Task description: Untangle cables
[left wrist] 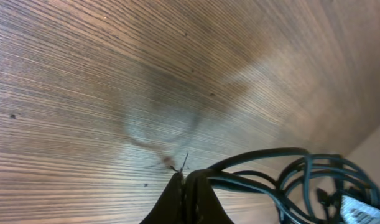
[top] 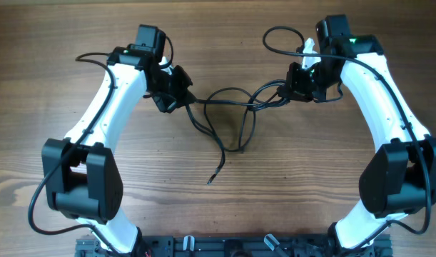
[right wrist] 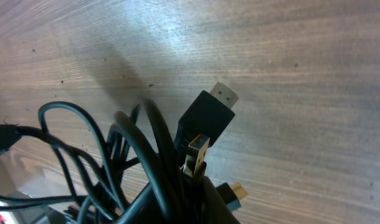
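The thin black cables (top: 228,114) stretch across the wooden table between my two grippers, with loops hanging toward the front and a loose end (top: 211,178) lying on the wood. My left gripper (top: 176,96) is shut on the cables' left end; in the left wrist view its fingers (left wrist: 185,180) are pressed together with cable strands (left wrist: 270,174) running off to the right. My right gripper (top: 295,84) is shut on a bunch of cables (right wrist: 149,162) with several plug ends (right wrist: 208,118) sticking out.
The wooden table (top: 218,207) fills the views. A thicker black arm wire (top: 282,39) loops beside the right wrist. A black rail (top: 232,246) runs along the front edge between the arm bases.
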Motion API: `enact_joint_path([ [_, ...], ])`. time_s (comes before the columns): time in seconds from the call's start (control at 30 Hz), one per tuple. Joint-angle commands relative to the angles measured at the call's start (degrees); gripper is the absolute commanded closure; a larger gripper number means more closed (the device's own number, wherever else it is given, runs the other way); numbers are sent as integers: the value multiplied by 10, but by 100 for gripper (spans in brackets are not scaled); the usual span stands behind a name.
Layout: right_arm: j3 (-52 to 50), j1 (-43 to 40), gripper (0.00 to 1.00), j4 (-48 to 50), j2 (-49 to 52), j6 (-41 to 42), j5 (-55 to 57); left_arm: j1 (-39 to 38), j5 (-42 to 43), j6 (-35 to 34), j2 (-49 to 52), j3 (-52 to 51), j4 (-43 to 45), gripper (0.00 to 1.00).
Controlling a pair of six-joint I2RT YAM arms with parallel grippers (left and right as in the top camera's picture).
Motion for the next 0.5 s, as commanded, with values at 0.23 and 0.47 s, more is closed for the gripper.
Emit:
enact_joint_path([
  [0.23, 0, 39, 96, -7, 5, 12, -53, -44, -28, 242, -14, 65, 0, 56],
  [0.47, 0, 39, 96, -19, 5, 6, -111, -90, -16, 275, -73, 114, -13, 54],
])
